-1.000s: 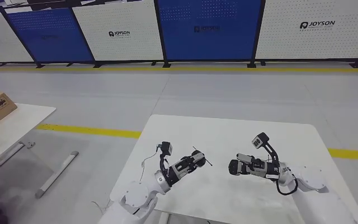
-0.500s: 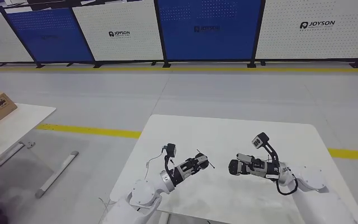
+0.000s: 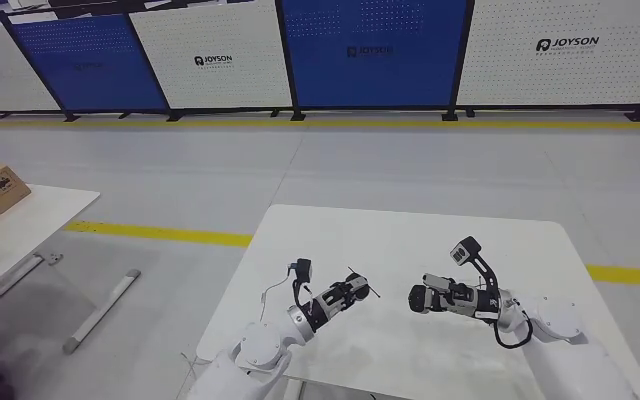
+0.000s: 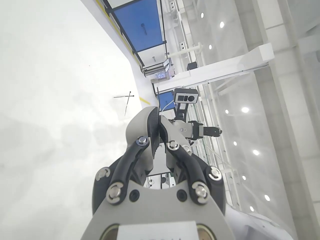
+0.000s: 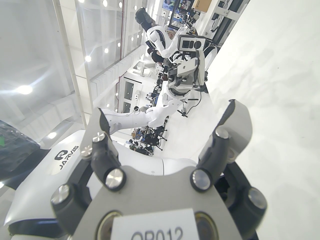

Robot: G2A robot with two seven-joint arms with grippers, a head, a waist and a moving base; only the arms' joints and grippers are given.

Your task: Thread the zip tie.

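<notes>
Seemingly we are past pick-up: the zip tie (image 4: 128, 98) is held above the tabletop (image 4: 50, 76) in our clenched left tool (image 4: 155, 116); the right tool (image 5: 168, 109) hangs released. Next: keep hold, thread it.

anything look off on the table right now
Mildly: two black zip ties lie crossed over each other on the white table, well away from the shut left gripper. Both look straight, with no loop formed. The right gripper is open with nothing in it.
</notes>
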